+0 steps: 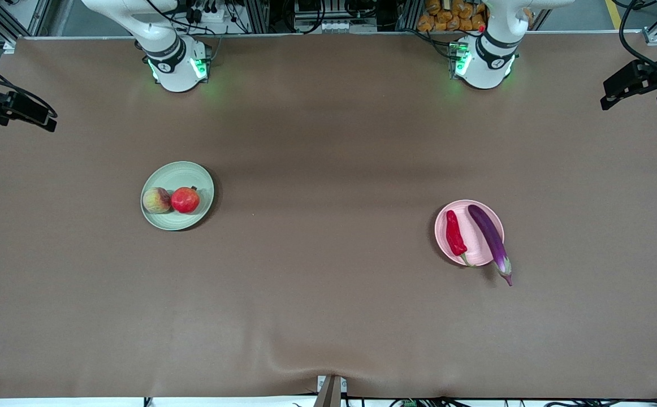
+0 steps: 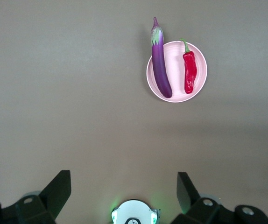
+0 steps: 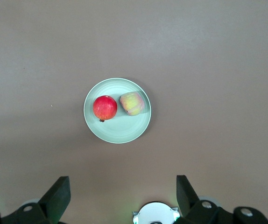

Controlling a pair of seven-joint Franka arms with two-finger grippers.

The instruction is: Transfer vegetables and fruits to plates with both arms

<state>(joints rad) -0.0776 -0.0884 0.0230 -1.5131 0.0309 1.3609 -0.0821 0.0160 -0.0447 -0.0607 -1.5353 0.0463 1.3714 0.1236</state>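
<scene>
Well below both arms' spread fingers (image 2: 61, 191) (image 3: 61, 193), filled plates (image 1: 177, 169) (image 1: 482, 206) lie untouched.

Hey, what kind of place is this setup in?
Probably a robotics lab: two white arm bases bolted to a brown-covered table, aluminium framing and cables along the edge, and toy-like produce on a pale green plate and pink plate.

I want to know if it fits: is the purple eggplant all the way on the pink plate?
No, only partly. The eggplant lies across the pink plate, and its stem end sticks out over the rim above the table.
</scene>
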